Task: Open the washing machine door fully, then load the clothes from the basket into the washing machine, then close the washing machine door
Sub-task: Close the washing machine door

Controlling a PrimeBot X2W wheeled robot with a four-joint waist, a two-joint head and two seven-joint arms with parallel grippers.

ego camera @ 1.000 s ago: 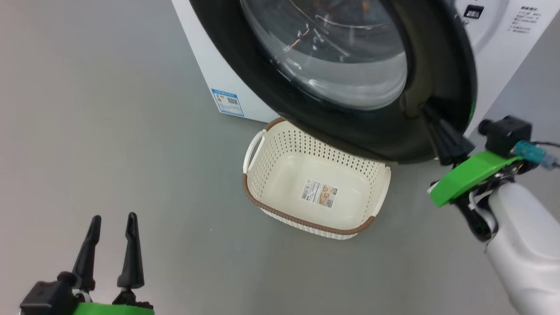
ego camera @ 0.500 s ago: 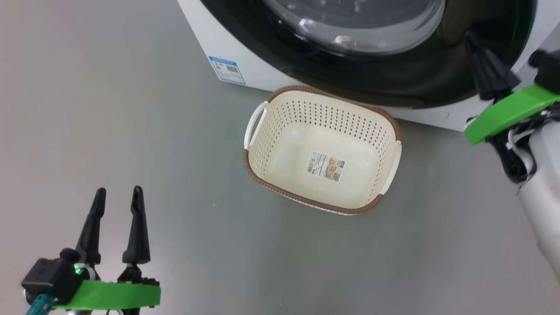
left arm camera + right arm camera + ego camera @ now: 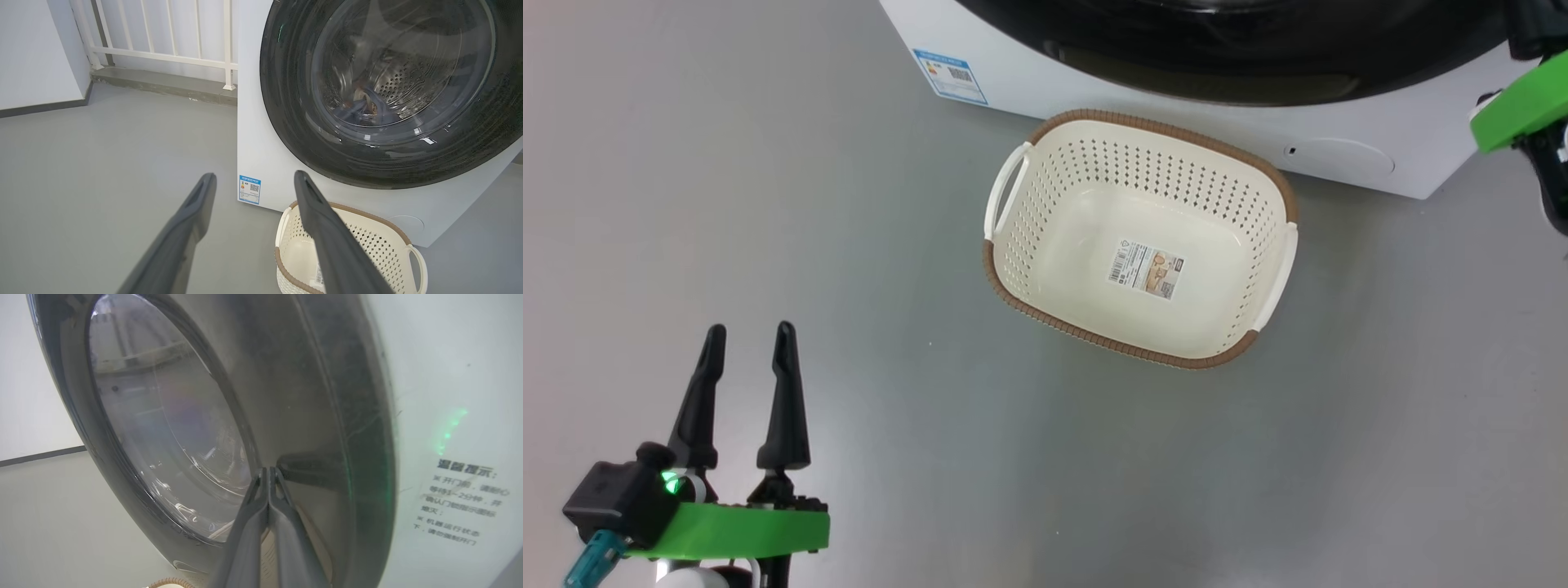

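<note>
The round, glossy black-rimmed glass washing machine door [image 3: 392, 92] lies flush on the white washing machine [image 3: 261, 134]; our right gripper [image 3: 268, 470] touches its rim, fingers clenched, and our left gripper [image 3: 750, 331] hangs spread, empty

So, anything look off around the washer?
Nothing is spilled or damaged. The basket is empty and sits skewed to the front of the washing machine. The clothes lie inside, behind the glass of the washing machine door.
</note>
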